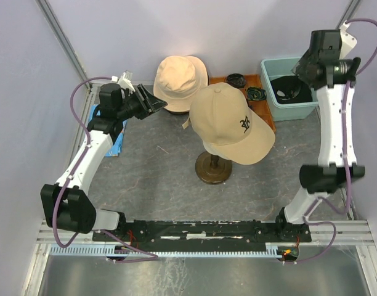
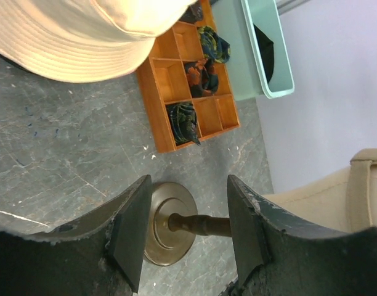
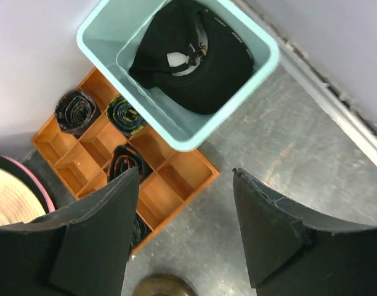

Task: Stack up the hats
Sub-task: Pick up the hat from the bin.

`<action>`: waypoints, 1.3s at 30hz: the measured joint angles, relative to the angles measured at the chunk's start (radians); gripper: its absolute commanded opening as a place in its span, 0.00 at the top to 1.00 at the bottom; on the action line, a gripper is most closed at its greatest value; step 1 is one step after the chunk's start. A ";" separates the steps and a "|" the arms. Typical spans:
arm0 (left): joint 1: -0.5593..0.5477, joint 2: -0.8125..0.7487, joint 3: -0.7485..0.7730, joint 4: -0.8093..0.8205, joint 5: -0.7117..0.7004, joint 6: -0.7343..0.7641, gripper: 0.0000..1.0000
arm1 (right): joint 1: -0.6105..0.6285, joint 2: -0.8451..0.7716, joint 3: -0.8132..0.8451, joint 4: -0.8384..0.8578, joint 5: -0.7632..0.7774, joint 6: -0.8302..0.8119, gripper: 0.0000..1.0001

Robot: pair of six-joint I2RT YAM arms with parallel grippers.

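A plain beige hat (image 1: 179,79) lies at the back of the table; a pink hat rim (image 3: 45,187) shows under it in the right wrist view. A tan cap with a black emblem (image 1: 230,121) sits on the mannequin head on its brown stand (image 1: 213,166). A black cap with a pale logo (image 3: 194,55) lies inside the teal tub (image 1: 271,86). My left gripper (image 1: 159,100) is open and empty, just left of the beige hat (image 2: 71,37). My right gripper (image 1: 301,68) is open and empty, held high above the tub (image 3: 182,143).
A wooden divided organizer (image 1: 250,83) with rolled dark items stands between the beige hat and the tub; it also shows in the left wrist view (image 2: 188,80). A blue cloth (image 1: 117,145) lies under the left arm. Walls close the back and sides.
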 measured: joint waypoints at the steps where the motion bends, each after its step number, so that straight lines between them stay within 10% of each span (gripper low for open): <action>1: 0.002 0.000 -0.002 -0.001 -0.011 0.002 0.41 | -0.053 0.072 0.046 0.001 -0.064 -0.003 0.29; 9: 0.013 0.057 0.003 0.012 -0.086 0.009 0.41 | -0.283 0.559 0.415 0.026 -0.416 -0.010 0.21; 15: 0.016 0.166 0.034 0.051 -0.095 0.009 0.41 | -0.290 0.718 0.388 0.144 -0.498 -0.058 0.20; 39: 0.070 0.522 0.323 0.083 -0.016 0.024 0.43 | -0.159 0.951 0.377 0.352 -0.103 -0.349 0.16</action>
